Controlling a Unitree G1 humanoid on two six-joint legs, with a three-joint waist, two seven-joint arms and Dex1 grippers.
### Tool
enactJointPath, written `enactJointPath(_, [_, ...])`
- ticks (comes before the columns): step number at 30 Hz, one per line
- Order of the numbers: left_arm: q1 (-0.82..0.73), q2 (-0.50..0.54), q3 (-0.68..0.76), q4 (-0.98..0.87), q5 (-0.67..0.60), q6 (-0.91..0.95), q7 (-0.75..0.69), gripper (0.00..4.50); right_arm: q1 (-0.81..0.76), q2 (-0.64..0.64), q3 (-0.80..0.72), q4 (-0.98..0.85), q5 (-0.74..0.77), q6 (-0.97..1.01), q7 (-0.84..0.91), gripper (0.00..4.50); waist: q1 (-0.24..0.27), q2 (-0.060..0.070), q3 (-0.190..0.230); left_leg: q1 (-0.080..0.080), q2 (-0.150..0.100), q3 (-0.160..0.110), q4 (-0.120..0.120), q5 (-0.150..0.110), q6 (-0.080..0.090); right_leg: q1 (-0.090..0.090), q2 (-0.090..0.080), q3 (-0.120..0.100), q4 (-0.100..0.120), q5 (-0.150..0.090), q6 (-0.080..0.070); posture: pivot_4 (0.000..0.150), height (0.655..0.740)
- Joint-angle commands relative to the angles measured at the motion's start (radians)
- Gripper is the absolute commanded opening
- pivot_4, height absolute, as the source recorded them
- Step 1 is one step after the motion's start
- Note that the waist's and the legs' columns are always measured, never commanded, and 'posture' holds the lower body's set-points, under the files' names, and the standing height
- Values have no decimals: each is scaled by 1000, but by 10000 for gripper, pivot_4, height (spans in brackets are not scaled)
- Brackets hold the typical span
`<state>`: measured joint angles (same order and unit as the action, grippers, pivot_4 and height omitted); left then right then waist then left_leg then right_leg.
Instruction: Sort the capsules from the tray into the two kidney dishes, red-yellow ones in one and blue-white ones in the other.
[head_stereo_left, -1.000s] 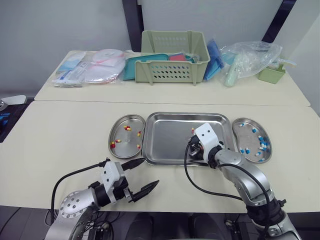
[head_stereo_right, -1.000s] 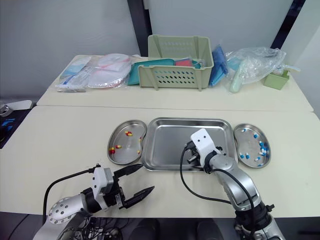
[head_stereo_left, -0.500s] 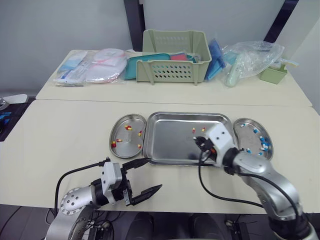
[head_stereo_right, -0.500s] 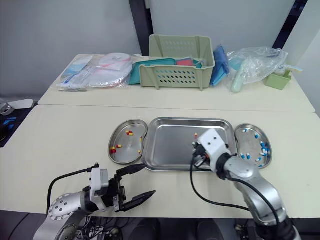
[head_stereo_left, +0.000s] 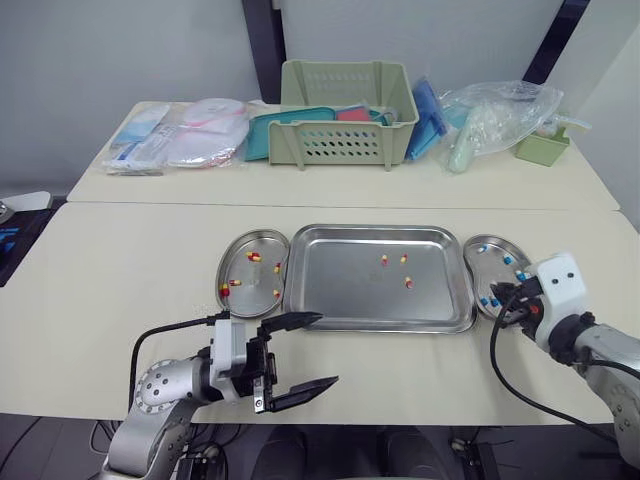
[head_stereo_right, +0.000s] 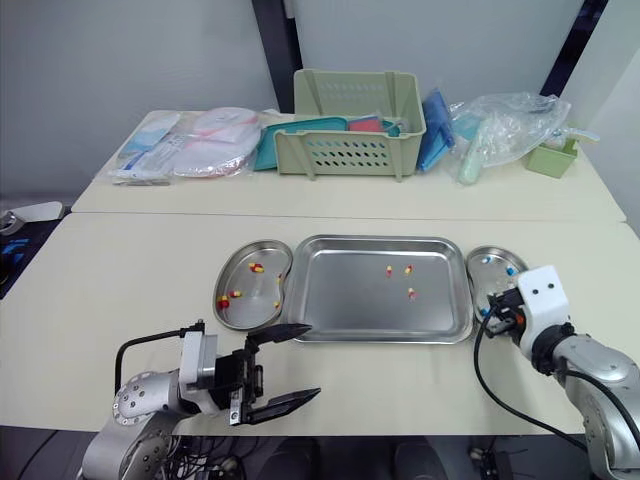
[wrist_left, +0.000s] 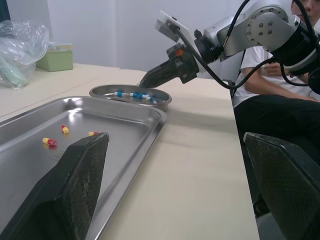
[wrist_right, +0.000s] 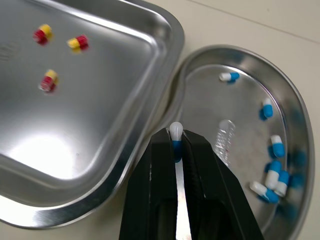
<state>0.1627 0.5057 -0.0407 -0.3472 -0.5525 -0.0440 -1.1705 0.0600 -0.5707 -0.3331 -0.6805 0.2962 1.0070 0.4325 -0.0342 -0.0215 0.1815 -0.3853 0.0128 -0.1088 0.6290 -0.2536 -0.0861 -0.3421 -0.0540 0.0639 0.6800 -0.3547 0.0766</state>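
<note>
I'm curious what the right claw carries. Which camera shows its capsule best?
The right wrist view: the blue-white capsule sits plainly pinched in the right gripper. The eye views and the left wrist view show that gripper at the kidney dish, but the capsule is too small to tell.

head pair: high, forward-down | wrist cams: low, close | shared: tray (head_stereo_left: 340, 288)

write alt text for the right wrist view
The right gripper pinches a blue-white capsule over the rim of a kidney dish holding more blue-white ones. Beside it, the tray holds three red-yellow capsules.
</note>
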Motion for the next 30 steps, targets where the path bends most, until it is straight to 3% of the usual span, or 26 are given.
enactJointPath(1, [-12,-2,-5,-32,-26,3,0,45000,-5,19,-43,5,-2,-10,-38,112,0,0,0,0,0,0,0,0,0,0,0,0,0,0,0,1500,7400])
enactJointPath(11, [-4,-2,18,-56,-24,12,39,45000,-5,16,-71,32,-5,-35,-77,27268,1,1,0,0,0,0,0,0,0,0,0,0,0,0,0,1500,7400])
enactJointPath(16, [18,2,48,-84,-36,22,94,45000,20,-7,-79,30,-4,-99,-44,43752,2,1,0,0,0,0,0,0,0,0,0,0,0,0,0,1500,7400])
enactJointPath(24, [90,35,231,-143,-63,119,284,45000,179,-75,-114,83,-1,-510,186,44786,2,1,0,0,0,0,0,0,0,1,0,0,0,0,0,1500,7400])
enactJointPath(30, [142,94,482,26,-5,193,435,45000,275,-167,-241,199,81,-642,416,44786,2,0,0,3,0,0,0,0,0,4,0,0,-1,0,0,1500,7400])
